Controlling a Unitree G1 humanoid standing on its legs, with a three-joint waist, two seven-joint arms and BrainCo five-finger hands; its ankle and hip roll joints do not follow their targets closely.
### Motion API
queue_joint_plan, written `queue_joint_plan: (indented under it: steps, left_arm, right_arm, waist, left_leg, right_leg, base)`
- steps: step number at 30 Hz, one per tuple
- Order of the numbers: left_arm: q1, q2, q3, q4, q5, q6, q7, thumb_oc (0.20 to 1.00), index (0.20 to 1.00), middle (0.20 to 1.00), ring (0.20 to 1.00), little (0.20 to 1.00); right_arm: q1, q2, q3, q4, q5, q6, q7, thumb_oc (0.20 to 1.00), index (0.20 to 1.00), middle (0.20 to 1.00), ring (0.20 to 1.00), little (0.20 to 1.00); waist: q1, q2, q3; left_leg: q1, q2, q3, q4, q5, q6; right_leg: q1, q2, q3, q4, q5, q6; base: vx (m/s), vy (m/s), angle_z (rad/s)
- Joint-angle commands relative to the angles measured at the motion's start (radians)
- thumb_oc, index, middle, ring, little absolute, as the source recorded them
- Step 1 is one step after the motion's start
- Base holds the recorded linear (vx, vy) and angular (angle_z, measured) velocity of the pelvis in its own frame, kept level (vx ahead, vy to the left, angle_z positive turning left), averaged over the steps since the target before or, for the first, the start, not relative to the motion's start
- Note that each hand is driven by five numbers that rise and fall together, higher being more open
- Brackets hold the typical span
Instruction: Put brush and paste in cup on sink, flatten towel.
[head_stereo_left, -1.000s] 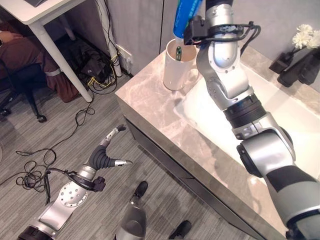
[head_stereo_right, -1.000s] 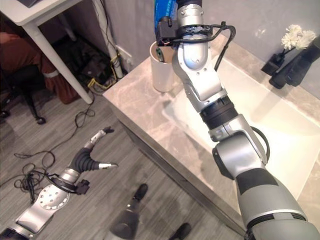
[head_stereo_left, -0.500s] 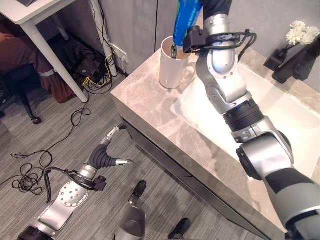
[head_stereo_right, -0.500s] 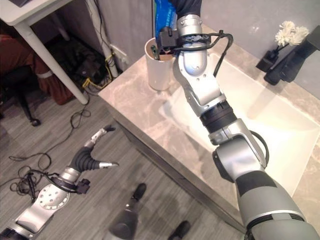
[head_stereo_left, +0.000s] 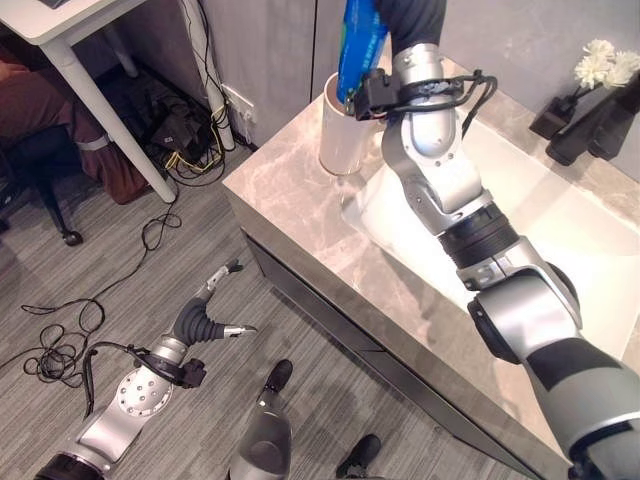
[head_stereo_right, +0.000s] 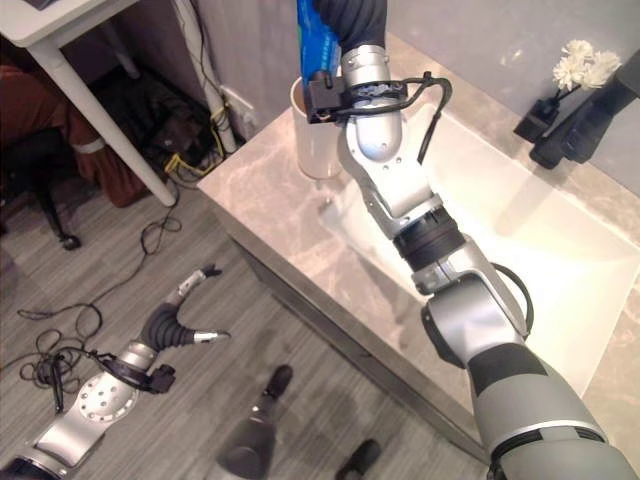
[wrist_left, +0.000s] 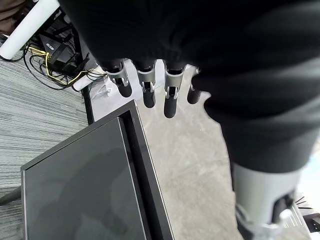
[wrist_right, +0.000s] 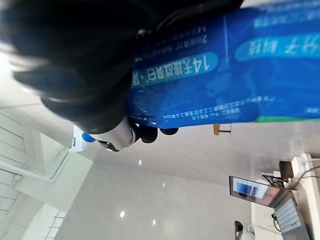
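**Paste held upright over the cup**

The right robot hand (wrist_right: 95, 95) gripped the blue paste (head_stereo_left: 358, 45), fingers curled round the tube. The tube's long axis stood close to vertical, tilted a little, with its lower end at the rim of the white cup (head_stereo_left: 335, 140). The cup sat directly below the robot hand, so the coming move looked like a short straight drop rather than any sideways travel. Whether the tube's end was already inside the rim or just above it could not be told. Whether the brush was in the cup could not be told either.

The left robot hand (head_stereo_left: 212, 318) hung low over the floor, well away from the cup and below the bench edge, its fingers straight and holding nothing. The right robot hand was plainly the nearer one and the only one placed to finish this step.

The cup stood near the corner of the marble bench (head_stereo_left: 300, 215), beside the white sink (head_stereo_left: 560, 215) that lay back toward the right arm's elbow. On the far side of the sink stood a dark faucet (head_stereo_left: 590, 125) and white flowers (head_stereo_left: 598, 62). Off the bench, beyond the left robot hand, were grey floor (head_stereo_left: 60, 270), a white desk (head_stereo_left: 70, 40) and a tangle of cables (head_stereo_left: 185, 135). No towel could be made out, so that part of the task seemed not yet begun.
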Motion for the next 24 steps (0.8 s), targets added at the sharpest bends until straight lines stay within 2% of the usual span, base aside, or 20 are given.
queue_joint_plan:
  steps: [1,9,11,12,13,24]
  left_arm:
    - [0.007,0.011,-0.009,-0.024,0.015,-0.045,0.022,1.000,1.000,1.000,1.000,1.000]
    - [-0.006,-0.007,-0.028,0.024,0.021,-0.044,0.029,1.000,1.000,1.000,1.000,1.000]
    - [-0.006,-0.011,-0.031,0.039,0.022,-0.045,0.031,1.000,1.000,1.000,1.000,1.000]
    - [-0.007,-0.010,-0.030,0.032,0.021,-0.045,0.030,1.000,1.000,1.000,1.000,1.000]
    - [-0.006,-0.009,-0.027,0.025,0.017,-0.044,0.029,1.000,1.000,1.000,1.000,1.000]
    - [-0.008,-0.008,-0.028,0.019,0.024,-0.045,0.036,1.000,1.000,1.000,1.000,1.000]
  right_arm:
    - [-0.055,-0.040,-0.015,-0.020,-0.010,-0.045,-0.008,0.200,0.200,0.200,0.200,0.200]
    - [-0.054,-0.024,-0.019,0.007,-0.014,-0.045,-0.015,0.200,0.200,0.200,0.200,0.200]
    - [-0.056,-0.024,-0.017,0.016,-0.011,-0.043,-0.013,0.520,0.520,0.520,0.520,0.520]
    - [-0.057,-0.024,-0.016,0.021,-0.010,-0.043,-0.012,0.928,0.928,0.928,0.928,0.928]
    - [-0.058,-0.025,-0.017,0.026,-0.013,-0.042,-0.016,1.000,1.000,1.000,1.000,1.000]
    - [-0.065,-0.016,-0.025,0.018,-0.038,-0.044,-0.038,1.000,1.000,1.000,1.000,1.000]
  waist:
    - [0.004,-0.036,-0.007]
    - [0.005,-0.039,-0.006]
    - [0.006,-0.040,-0.007]
    - [0.006,-0.040,-0.007]
    - [0.006,-0.040,-0.007]
    - [0.003,-0.044,-0.006]
  left_leg:
    - [0.052,-0.064,-0.016,-0.016,-0.057,0.072]
    - [0.052,-0.064,-0.016,-0.016,-0.057,0.073]
    - [0.052,-0.064,-0.017,-0.016,-0.058,0.073]
    - [0.052,-0.064,-0.017,-0.016,-0.058,0.073]
    - [0.052,-0.064,-0.016,-0.016,-0.058,0.073]
    - [0.054,-0.062,-0.011,-0.016,-0.060,0.073]
  right_leg:
    - [0.039,-0.074,0.094,0.002,0.130,0.055]
    - [0.038,-0.073,0.096,0.002,0.130,0.054]
    - [0.038,-0.072,0.096,0.002,0.128,0.055]
    - [0.038,-0.072,0.095,0.002,0.129,0.054]
    - [0.038,-0.072,0.096,0.002,0.129,0.054]
    - [0.033,-0.070,0.102,0.002,0.133,0.055]
  base:
    - [0.00,0.000,0.00]
    - [0.00,0.000,0.00]
    - [0.00,0.000,0.00]
    - [0.00,0.000,0.00]
    - [0.00,0.000,0.00]
    - [0.00,0.000,0.00]
